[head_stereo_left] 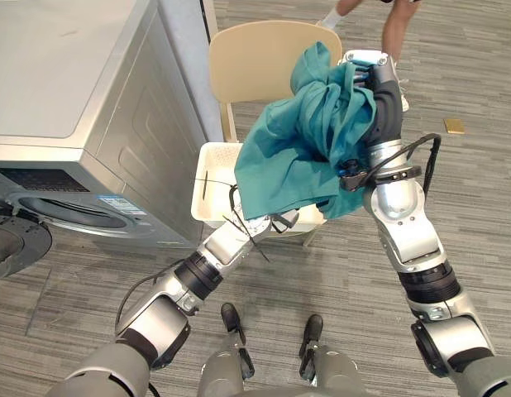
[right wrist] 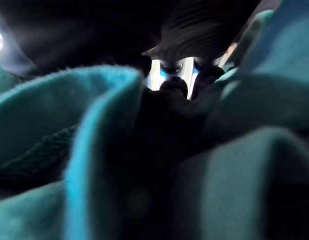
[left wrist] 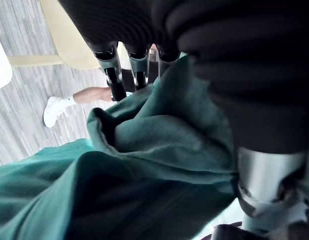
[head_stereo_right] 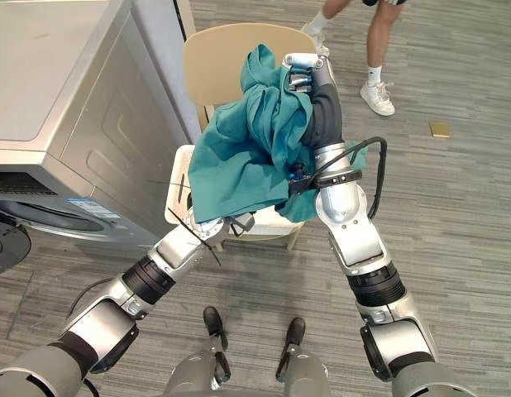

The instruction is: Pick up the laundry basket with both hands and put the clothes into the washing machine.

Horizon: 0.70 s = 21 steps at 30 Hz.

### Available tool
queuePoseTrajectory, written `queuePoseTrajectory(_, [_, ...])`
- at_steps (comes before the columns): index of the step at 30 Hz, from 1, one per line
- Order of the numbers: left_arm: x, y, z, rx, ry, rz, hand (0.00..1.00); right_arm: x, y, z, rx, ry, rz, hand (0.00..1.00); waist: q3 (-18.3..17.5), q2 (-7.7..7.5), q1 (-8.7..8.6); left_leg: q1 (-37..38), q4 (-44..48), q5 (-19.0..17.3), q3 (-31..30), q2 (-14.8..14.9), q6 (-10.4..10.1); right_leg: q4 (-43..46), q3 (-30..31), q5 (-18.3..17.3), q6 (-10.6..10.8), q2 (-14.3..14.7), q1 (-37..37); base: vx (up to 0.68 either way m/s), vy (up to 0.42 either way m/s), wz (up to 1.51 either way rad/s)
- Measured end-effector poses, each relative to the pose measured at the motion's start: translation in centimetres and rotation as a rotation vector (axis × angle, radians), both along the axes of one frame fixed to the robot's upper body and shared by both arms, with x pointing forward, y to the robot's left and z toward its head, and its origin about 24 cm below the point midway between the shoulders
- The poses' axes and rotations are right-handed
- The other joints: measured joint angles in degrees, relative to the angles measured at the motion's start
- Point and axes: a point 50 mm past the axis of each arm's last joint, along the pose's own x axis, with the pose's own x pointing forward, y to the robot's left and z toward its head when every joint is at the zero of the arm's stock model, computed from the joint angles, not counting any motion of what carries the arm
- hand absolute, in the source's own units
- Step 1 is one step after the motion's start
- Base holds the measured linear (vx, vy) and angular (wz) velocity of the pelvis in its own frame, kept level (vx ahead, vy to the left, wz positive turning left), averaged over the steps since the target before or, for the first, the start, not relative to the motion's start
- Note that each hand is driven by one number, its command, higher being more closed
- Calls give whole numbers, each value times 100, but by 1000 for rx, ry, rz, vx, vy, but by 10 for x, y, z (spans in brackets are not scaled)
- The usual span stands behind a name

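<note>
A teal garment [head_stereo_left: 305, 141] hangs bunched from my right hand [head_stereo_left: 373, 74], which is raised and shut on its top above the chair. Below it a white laundry basket [head_stereo_left: 210, 178] sits on the chair seat, mostly covered by the hanging cloth. My left arm reaches in low beneath the cloth toward the basket's front. In the left wrist view my left hand [left wrist: 114, 75] shows straight fingers beside the teal folds [left wrist: 159, 150], gripping nothing. The washing machine [head_stereo_left: 74, 124] stands to the left, its round opening [head_stereo_left: 65, 211] facing front.
The basket rests on a cream chair [head_stereo_left: 255, 62] right beside the machine's side panel. The machine's open door [head_stereo_left: 16, 240] sticks out at the far left. A person's legs [head_stereo_left: 396, 33] stand behind the chair. A small yellow item [head_stereo_left: 454, 126] lies on the floor.
</note>
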Motion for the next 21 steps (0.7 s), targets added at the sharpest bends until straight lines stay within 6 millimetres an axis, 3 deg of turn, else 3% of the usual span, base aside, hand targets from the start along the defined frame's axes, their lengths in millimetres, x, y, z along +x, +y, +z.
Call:
queuePoseTrajectory(2, [-1, -1, -1, -5, 3, -1, 100, 0, 4, -3, -7, 10, 13, 100, 8, -2, 2, 0, 0, -1, 17, 0, -1, 1, 15, 0, 0, -4, -10, 29, -3, -4])
queuePoseTrajectory(3, [-1, -1, 0, -15, 5, 0, 100, 0, 4, -4, -6, 13, 16, 0, 8, -2, 2, 1, 0, -1, 17, 0, -1, 2, 15, 0, 0, -5, -11, 36, -5, -2])
queuePoseTrajectory(9, [-6, 2, -1, -38, -28, 59, 100, 0, 11, -8, 16, 27, 40, 0, 12, -9, 4, 2, 0, -2, 42, 1, -1, 2, 34, 0, 0, -5, -24, 57, -10, -2])
queuePoseTrajectory(21, [-8, 19, -1, -159, -19, 204, 100, 4, 6, -35, 97, 178, 102, 0, 95, -72, 24, 21, 0, -6, 163, 9, -3, 48, 152, 1, -1, -10, -97, 43, -10, -5])
